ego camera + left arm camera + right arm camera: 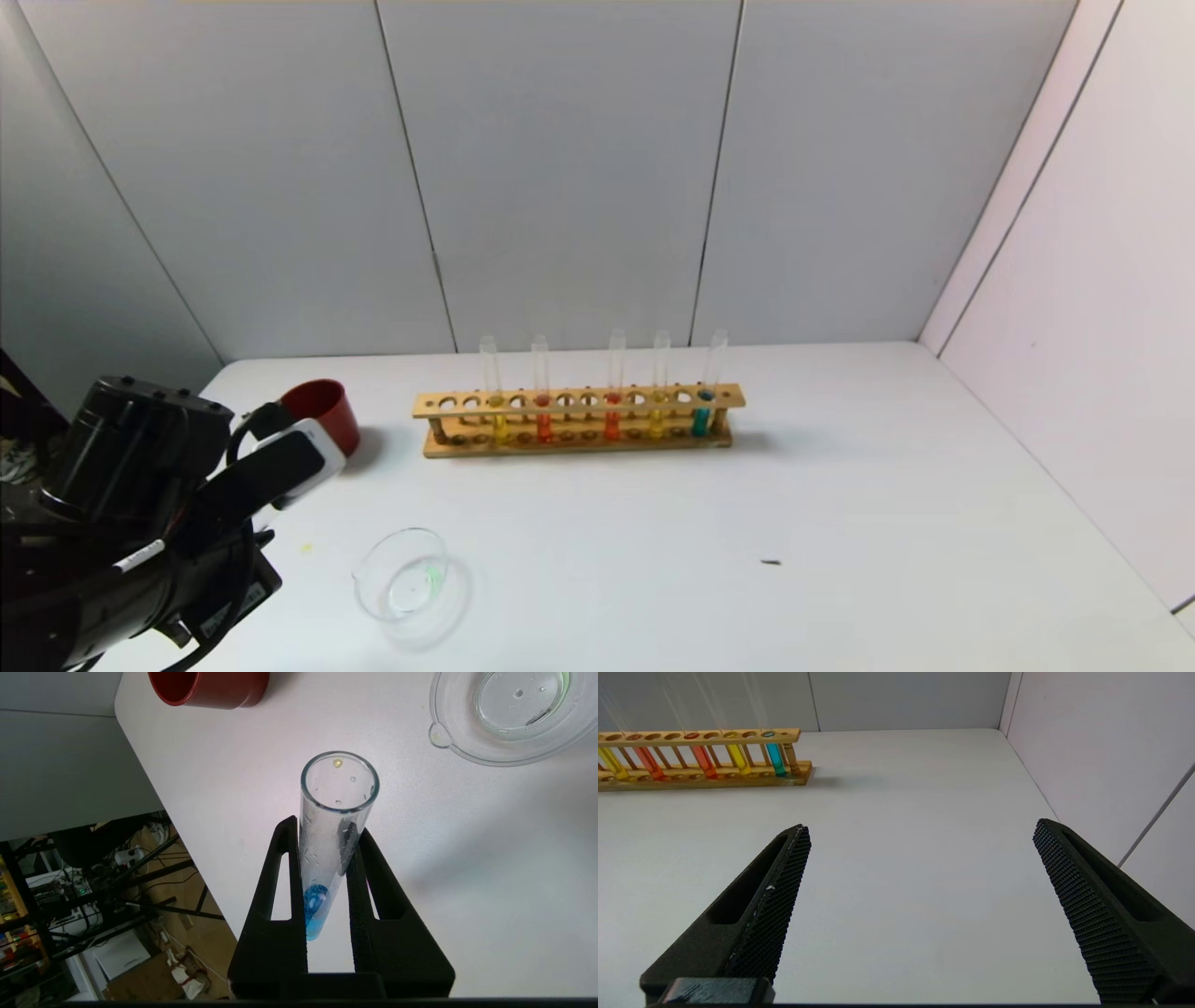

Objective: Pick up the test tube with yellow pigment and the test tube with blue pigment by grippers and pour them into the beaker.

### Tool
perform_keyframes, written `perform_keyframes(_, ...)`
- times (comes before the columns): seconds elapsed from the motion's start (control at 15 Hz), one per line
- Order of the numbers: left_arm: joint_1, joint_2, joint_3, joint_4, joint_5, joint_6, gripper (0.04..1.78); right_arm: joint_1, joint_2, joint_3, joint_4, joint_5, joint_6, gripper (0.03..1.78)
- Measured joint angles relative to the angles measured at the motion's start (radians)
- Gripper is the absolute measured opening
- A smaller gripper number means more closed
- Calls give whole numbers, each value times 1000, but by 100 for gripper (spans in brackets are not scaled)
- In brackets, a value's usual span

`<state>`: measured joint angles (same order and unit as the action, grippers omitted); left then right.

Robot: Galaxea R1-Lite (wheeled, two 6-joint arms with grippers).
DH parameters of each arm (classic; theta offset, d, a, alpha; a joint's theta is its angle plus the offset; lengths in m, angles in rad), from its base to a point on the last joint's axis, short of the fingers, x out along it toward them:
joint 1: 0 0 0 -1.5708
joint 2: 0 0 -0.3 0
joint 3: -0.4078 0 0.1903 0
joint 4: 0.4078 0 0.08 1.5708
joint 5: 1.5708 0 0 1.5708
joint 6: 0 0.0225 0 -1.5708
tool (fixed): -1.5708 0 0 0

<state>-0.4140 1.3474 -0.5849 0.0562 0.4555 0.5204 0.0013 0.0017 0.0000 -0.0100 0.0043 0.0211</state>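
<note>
My left gripper (327, 828) is shut on a test tube with blue pigment (327, 858); blue liquid lies at the tube's closed end between the fingers, and its open mouth points out over the table. In the head view this gripper (303, 457) is at the near left, in front of the red cup, and the held tube is hidden there. The clear beaker (401, 571) (514, 714) stands on the table beside the gripper, apart from the tube's mouth. Two yellow tubes (495, 411) (658, 406) and another teal-blue tube (702, 406) stand in the wooden rack (579, 439). My right gripper (920, 828) is open and empty above bare table.
A dark red cup (322, 411) (210, 688) stands at the left of the rack. Two orange-red tubes (542, 415) (612, 411) stand in the rack too. The table's left edge (154, 798) is close to the left gripper. Grey walls close off the back and right.
</note>
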Motion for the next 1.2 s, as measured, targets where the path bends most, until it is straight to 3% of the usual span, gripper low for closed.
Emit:
perform_keyframes(0.47, -94, 107, 25, 29, 95, 8, 30, 0, 0, 0, 0, 0, 0, 174)
perform_keyframes(1.2, -137, 247, 26, 30, 116, 7, 30, 0, 0, 0, 0, 0, 0, 174)
